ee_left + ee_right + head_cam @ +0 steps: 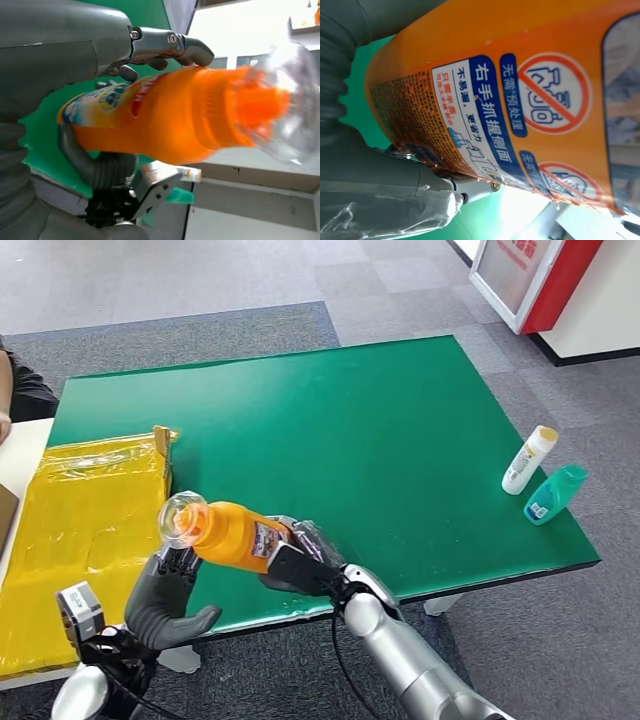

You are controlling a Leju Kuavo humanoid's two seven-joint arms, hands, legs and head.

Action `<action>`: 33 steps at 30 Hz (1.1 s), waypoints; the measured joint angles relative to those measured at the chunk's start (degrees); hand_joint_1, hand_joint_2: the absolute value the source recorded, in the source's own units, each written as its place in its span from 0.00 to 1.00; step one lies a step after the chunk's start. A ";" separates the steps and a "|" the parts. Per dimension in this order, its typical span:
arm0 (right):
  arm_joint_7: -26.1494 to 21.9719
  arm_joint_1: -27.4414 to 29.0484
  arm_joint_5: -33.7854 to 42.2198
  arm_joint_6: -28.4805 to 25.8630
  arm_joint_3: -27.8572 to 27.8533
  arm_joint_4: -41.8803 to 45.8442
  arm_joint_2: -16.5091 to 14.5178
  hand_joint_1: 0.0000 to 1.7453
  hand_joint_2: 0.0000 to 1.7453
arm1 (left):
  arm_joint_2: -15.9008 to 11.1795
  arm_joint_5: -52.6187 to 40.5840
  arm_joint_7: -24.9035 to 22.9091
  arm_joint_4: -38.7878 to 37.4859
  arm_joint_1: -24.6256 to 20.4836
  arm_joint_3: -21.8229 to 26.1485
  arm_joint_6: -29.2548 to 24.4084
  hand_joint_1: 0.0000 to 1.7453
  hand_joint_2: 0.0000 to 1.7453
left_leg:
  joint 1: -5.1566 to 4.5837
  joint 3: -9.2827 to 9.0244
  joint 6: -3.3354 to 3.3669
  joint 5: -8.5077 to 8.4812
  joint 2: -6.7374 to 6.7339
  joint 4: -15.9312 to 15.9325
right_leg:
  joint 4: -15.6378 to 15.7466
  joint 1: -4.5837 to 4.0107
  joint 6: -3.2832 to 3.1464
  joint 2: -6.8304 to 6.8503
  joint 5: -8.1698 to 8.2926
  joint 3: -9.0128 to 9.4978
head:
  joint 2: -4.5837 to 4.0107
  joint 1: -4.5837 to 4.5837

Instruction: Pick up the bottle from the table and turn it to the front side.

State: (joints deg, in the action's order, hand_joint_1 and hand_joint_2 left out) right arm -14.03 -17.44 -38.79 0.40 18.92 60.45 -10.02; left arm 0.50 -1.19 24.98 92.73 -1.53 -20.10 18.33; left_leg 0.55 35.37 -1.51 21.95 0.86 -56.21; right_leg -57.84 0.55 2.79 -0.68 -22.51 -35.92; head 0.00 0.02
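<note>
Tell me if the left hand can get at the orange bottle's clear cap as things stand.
Probably yes: the left hand sits open just under the clear cap, nothing between them, while the right hand holds the orange bottle.

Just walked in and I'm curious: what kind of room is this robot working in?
Probably a test or demo space in an office, not a home: grey carpet tiles, a green-covered table holding a few bottles, and a red-and-white board leaning at the edge.
</note>
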 joint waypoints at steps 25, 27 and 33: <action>-1.81 3.54 -0.48 2.28 3.59 2.87 -0.72 1.00 1.00 | 0.81 8.64 -0.66 -2.16 1.20 5.01 7.78 0.00 1.00 | 0.00 0.00 -0.01 0.00 -0.02 0.00 | -0.01 -0.01 -0.01 -0.01 0.00 -0.01 | 0.00 -0.01; -2.08 3.18 0.04 2.27 4.24 2.87 -0.72 1.00 1.00 | -0.29 9.86 -0.13 -3.50 1.20 4.96 8.80 0.00 1.00 | 0.01 0.00 -0.01 0.00 -0.03 0.00 | -0.01 -0.01 -0.01 -0.01 0.00 -0.02 | 0.00 0.00; -2.49 2.64 1.02 2.25 6.12 2.91 -0.68 1.00 1.00 | -2.89 10.69 0.27 -6.21 1.13 4.52 9.46 0.00 1.00 | 0.00 0.00 -0.01 0.00 -0.04 0.00 | -0.01 -0.01 -0.02 -0.01 -0.01 -0.02 | 0.00 -0.01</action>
State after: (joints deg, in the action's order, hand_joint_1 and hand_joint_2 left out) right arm -16.52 -14.80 -37.77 2.66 25.04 63.36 -10.70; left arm -2.39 9.49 25.26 86.52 -0.40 -15.58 27.79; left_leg 0.55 35.37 -1.53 21.95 0.82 -56.21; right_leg -57.85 0.54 2.77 -0.69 -22.52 -35.95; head 0.00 0.01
